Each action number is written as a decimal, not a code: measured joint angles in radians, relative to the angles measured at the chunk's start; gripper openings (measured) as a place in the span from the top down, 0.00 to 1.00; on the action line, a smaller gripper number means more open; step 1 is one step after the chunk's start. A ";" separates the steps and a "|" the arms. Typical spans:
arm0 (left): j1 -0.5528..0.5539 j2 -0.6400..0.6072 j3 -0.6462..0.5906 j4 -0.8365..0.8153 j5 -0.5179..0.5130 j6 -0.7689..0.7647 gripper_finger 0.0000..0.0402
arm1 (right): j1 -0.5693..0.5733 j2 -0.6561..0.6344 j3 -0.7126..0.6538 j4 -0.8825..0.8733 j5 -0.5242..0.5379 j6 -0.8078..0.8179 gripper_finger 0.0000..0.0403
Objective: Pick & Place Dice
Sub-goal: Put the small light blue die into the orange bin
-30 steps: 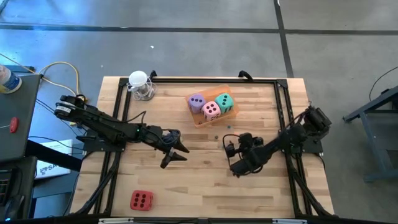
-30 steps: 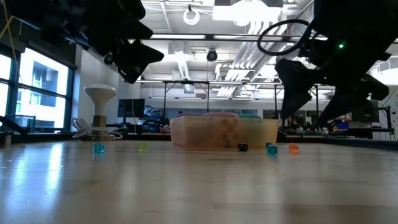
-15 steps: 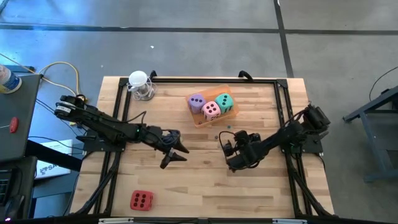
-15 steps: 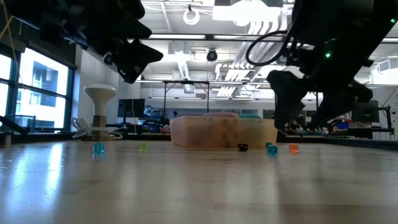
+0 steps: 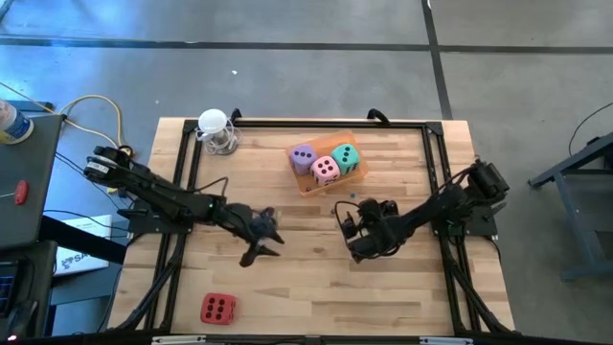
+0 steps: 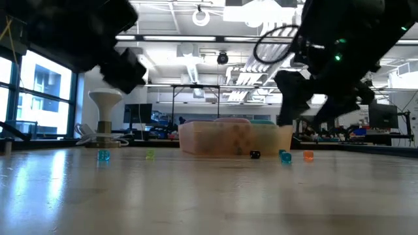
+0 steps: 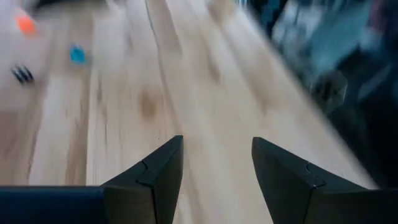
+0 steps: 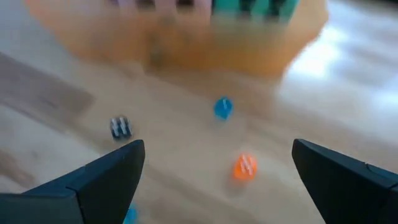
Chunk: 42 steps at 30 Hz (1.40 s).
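Three dice, the purple die (image 5: 303, 155), the pink die (image 5: 326, 170) and the teal die (image 5: 347, 157), sit together inside the orange tray (image 5: 355, 175); the red die (image 5: 218, 309) lies alone on the counter (image 5: 306, 278), well apart from the tray toward the near left corner. Small coloured dice (image 8: 222, 107) lie on the wood just in front of the tray. Left pincer (image 5: 261, 240) hangs above the counter between the tray and the red die, its fingers parted with bare wood between them and nothing grasped. Since a second ago it has drawn back from the tray and swung its tips toward the red die. Right pincer (image 5: 355, 233) is released, spread wide and empty, just in front of the tray; over the same second it has edged closer to the tray's front wall. White lamp (image 5: 215, 125) stands left of the tray. Judged status: three large dice placed, the red die and the small ones outstanding.
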 joint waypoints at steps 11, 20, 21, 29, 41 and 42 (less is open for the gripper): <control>-0.049 0.000 -0.001 -0.392 -0.383 -0.050 0.54 | 0.031 -0.096 0.055 0.237 0.139 -0.332 0.01; -0.041 0.000 -0.001 -0.444 -0.383 -0.074 0.54 | 0.076 -0.117 0.055 0.686 0.093 -0.783 0.01; -0.041 0.000 -0.001 -0.455 -0.383 -0.082 0.54 | 0.080 -0.117 0.055 0.720 0.078 -0.816 0.01; -0.045 0.047 -0.002 -0.472 -0.377 -0.103 0.54 | 0.102 -0.117 0.055 0.796 0.045 -0.905 0.01; -0.046 0.142 0.002 -0.444 -0.382 -0.105 0.55 | 0.101 -0.117 0.055 0.799 -0.010 -0.901 0.01; -0.046 0.143 0.002 -0.443 -0.382 -0.105 0.56 | 0.101 -0.117 0.055 0.799 -0.011 -0.901 0.01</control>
